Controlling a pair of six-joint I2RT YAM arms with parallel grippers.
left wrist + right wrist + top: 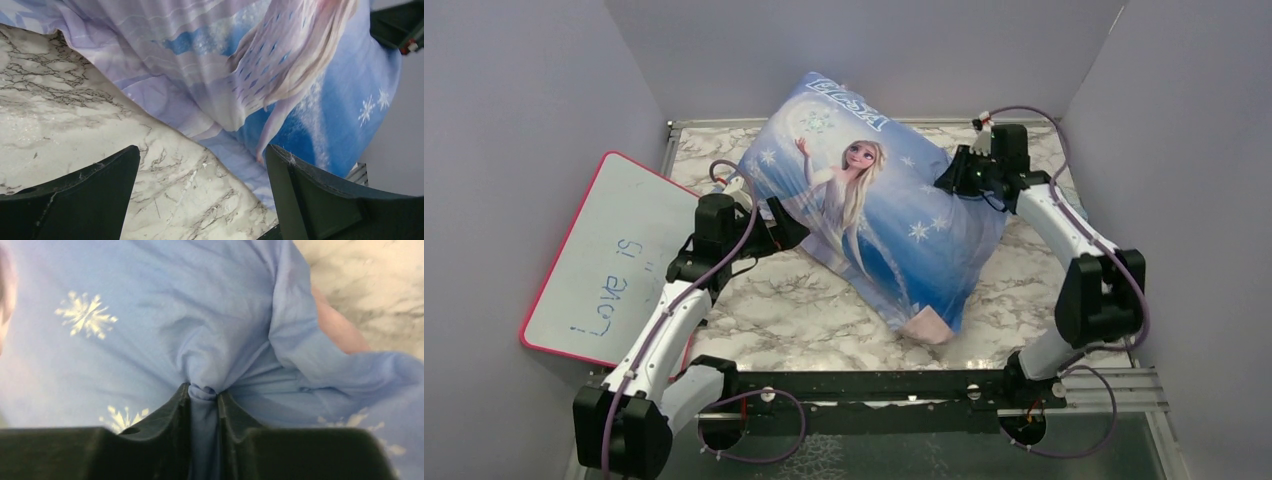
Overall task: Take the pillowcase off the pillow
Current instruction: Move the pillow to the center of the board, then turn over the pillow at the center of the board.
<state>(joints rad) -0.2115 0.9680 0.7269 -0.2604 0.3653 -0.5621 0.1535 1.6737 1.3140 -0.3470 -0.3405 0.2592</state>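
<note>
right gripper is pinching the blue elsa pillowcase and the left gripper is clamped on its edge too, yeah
Not quite. The right gripper is indeed shut on a pinch of the pillowcase, but the left gripper is not clamped on it. The left wrist view shows it wide open above the marble table, beside the fabric edge and gripping nothing.

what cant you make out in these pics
Most of the pillow: every view, covered by the pillowcase.
Pillowcase opening: top view, pinkish near corner too small to read.
Whiteboard writing after "Love is": top view, faint, partly behind left arm.
Whether the right gripper also pinches pillow: right wrist view, fabric hides it.
</note>
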